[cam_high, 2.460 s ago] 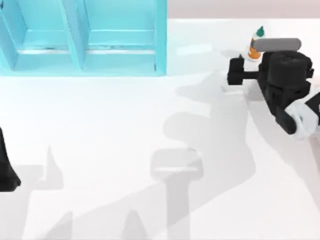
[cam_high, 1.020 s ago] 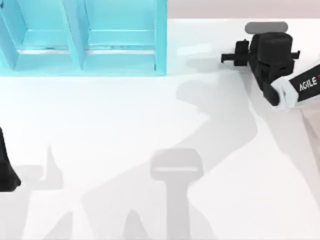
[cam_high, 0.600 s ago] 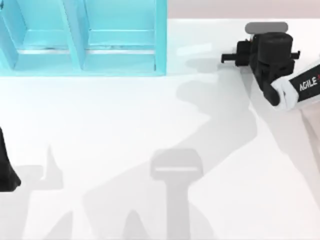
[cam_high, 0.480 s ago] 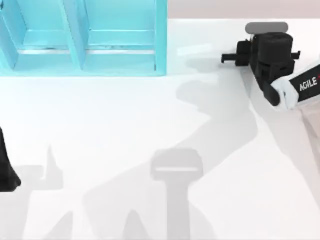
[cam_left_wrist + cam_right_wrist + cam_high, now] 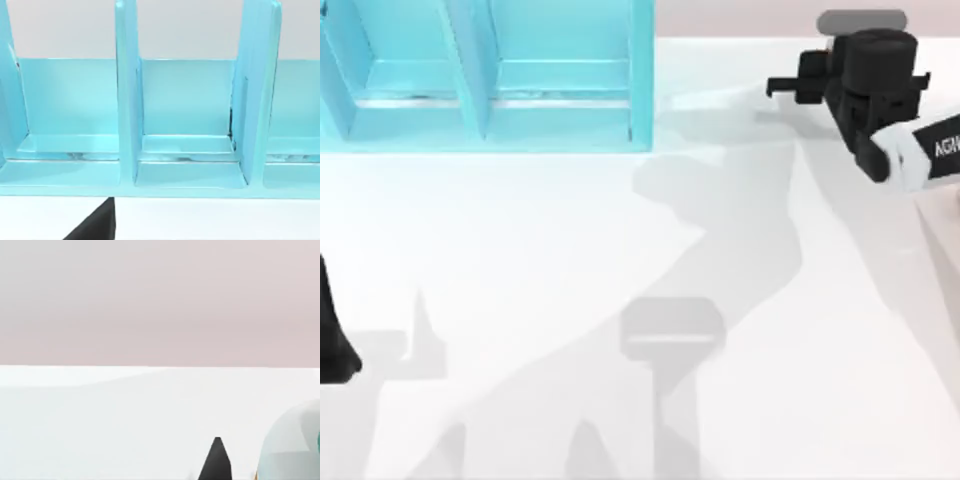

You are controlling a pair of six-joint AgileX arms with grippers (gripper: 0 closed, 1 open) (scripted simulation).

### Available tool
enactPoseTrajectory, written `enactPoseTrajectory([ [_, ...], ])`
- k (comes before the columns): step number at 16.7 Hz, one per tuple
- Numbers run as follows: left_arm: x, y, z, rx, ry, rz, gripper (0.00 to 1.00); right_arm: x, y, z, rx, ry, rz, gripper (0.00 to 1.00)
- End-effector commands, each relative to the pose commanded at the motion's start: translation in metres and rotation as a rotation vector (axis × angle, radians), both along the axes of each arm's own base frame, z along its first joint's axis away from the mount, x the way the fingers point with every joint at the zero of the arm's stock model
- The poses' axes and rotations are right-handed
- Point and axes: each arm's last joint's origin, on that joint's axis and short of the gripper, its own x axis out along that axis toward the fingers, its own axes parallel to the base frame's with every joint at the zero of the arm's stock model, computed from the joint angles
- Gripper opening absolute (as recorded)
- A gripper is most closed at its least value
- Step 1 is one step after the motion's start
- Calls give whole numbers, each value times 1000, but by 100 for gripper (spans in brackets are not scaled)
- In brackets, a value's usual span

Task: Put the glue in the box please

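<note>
The right gripper (image 5: 870,65) hangs over the white tabletop's (image 5: 620,250) far right corner, well apart from the blue box (image 5: 560,100), with the glue (image 5: 292,445) close beside it, maybe pinched, I cannot tell, while the left gripper (image 5: 332,340) sits parked at the left edge.

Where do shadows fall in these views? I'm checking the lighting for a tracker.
Top view: soft grey arm shadows cross the white table toward the light blue compartmented box. Left wrist view: the box's dividers cast faint shade.
</note>
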Motion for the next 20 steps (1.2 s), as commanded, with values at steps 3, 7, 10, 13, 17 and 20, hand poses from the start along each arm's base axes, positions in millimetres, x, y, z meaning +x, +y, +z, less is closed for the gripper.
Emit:
enactPoseTrajectory([
  [3, 0, 0, 0, 0, 0, 0, 100, -2, 0, 32, -6, 18, 2, 0],
  [7, 0, 0, 0, 0, 0, 0, 100, -5, 0, 58, -8, 19, 3, 0],
  [10, 0, 0, 0, 0, 0, 0, 100, -5, 0, 55, -7, 22, 3, 0],
  [13, 0, 0, 0, 0, 0, 0, 100, -2, -10, 65, -28, 23, 17, 0],
  [17, 0, 0, 0, 0, 0, 0, 100, 4, -69, 100, -155, 84, 116, 0],
  [20, 0, 0, 0, 0, 0, 0, 100, -6, -137, 120, -284, 203, 273, 0],
])
